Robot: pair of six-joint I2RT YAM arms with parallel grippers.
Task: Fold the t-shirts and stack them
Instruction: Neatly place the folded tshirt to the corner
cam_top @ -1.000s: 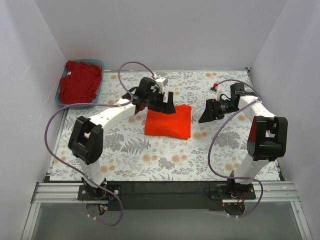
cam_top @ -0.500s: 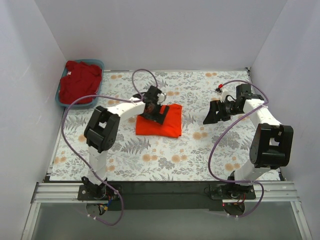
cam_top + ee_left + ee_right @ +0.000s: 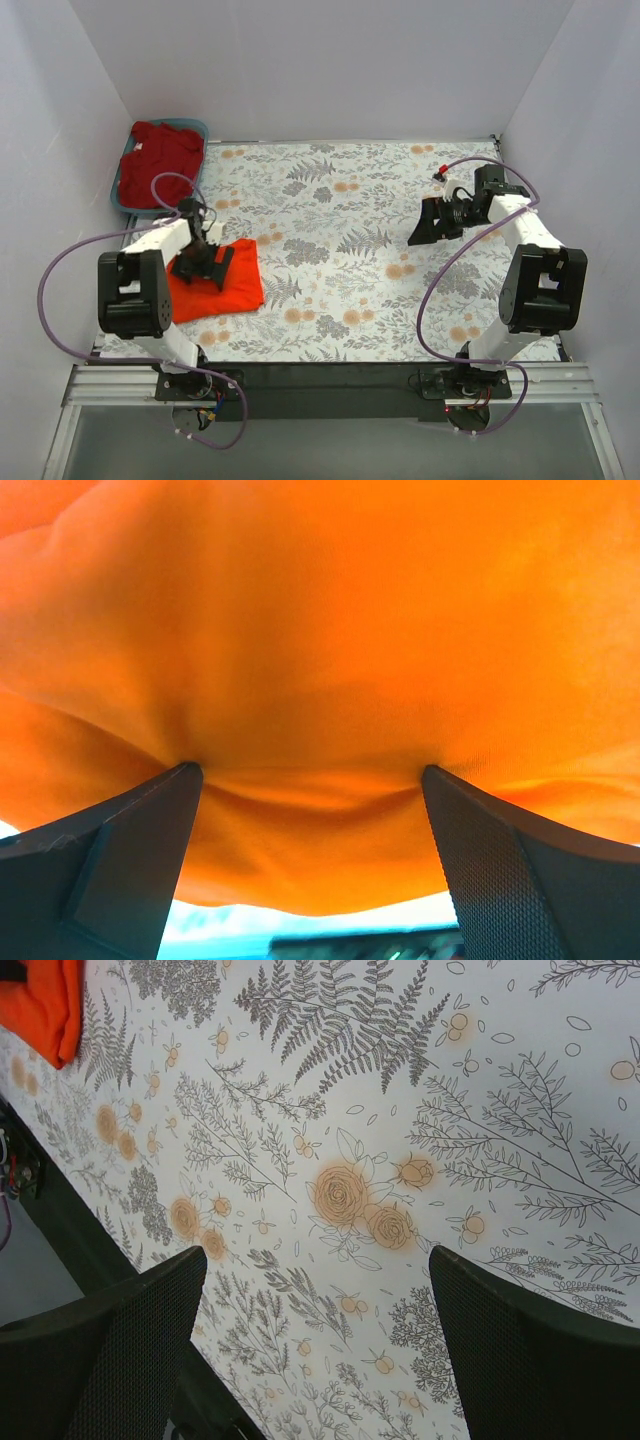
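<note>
The bright orange-red t-shirt (image 3: pixel 228 288) lies folded on the near left of the floral table (image 3: pixel 340 200). My left gripper (image 3: pixel 205 264) rests on its top, jaws wide apart, pressing into the cloth. In the left wrist view the orange cloth (image 3: pixel 320 630) fills the frame and bulges between the fingers of the gripper (image 3: pixel 310 790). The darker crimson t-shirt (image 3: pixel 158 165) lies crumpled in the blue bin (image 3: pixel 203 150) at the far left. My right gripper (image 3: pixel 425 225) is open and empty over the right side of the table; its wrist view (image 3: pixel 315 1290) shows bare cloth pattern below.
White walls close in the table on three sides. The black front rail (image 3: pixel 330 380) holds both arm bases. The orange-red shirt's edge shows in the right wrist view's top left corner (image 3: pixel 40 1000).
My left gripper has dragged the folded orange-red shirt from the table's middle to the near left. The right gripper has drawn back slightly to the right.
</note>
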